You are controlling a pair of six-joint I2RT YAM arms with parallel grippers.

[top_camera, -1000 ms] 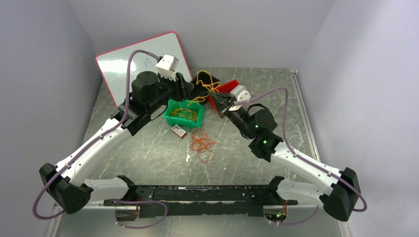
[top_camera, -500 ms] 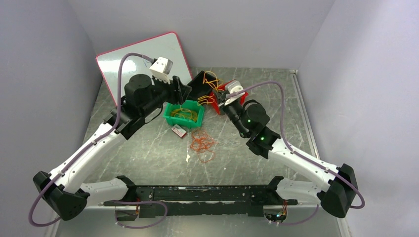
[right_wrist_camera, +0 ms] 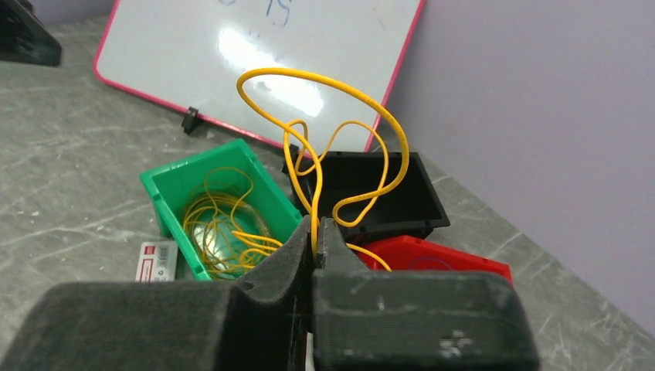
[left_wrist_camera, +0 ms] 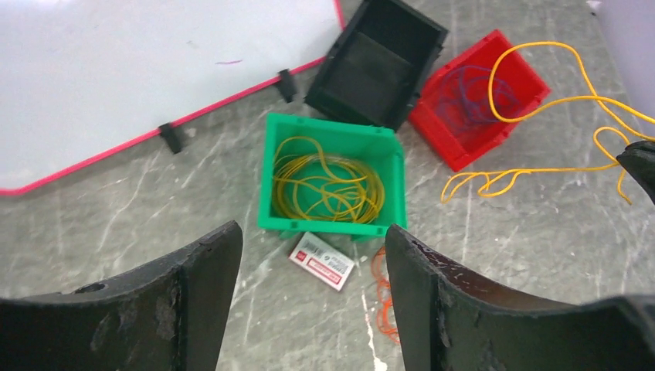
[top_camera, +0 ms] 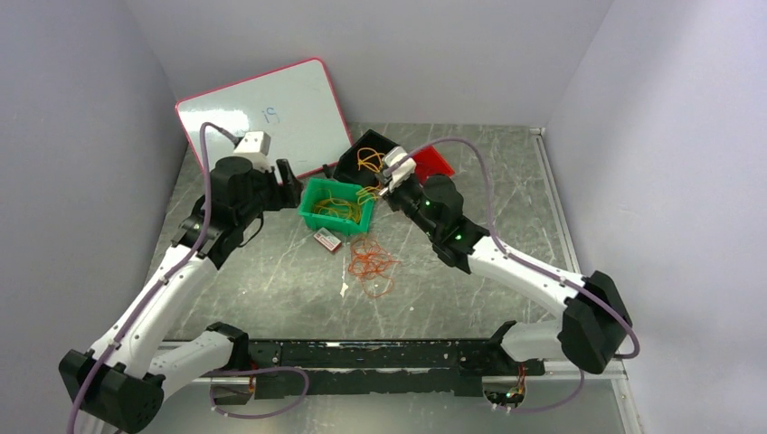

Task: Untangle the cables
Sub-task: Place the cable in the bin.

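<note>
My right gripper (right_wrist_camera: 315,229) is shut on a yellow cable (right_wrist_camera: 324,83) whose loops rise above the bins. From overhead this gripper (top_camera: 384,185) hangs between the green bin (top_camera: 317,217) and the black bin (top_camera: 369,145). The green bin (left_wrist_camera: 332,224) holds a coil of yellow cables (left_wrist_camera: 328,185). A bunch of orange cables (top_camera: 373,264) lies loose on the table in front of it. My left gripper (left_wrist_camera: 313,236) is open and empty, held above the table to the left of the green bin, and the top view shows the left gripper (top_camera: 288,181) there too.
A red bin (left_wrist_camera: 479,100) with thin dark wires inside sits right of the black bin (left_wrist_camera: 378,66). A whiteboard (top_camera: 262,117) leans at the back left. A small red-and-white box (top_camera: 326,240) lies by the green bin's front.
My left gripper has opened and drawn back to the left, away from the bins. My right gripper has lowered the yellow cable.
</note>
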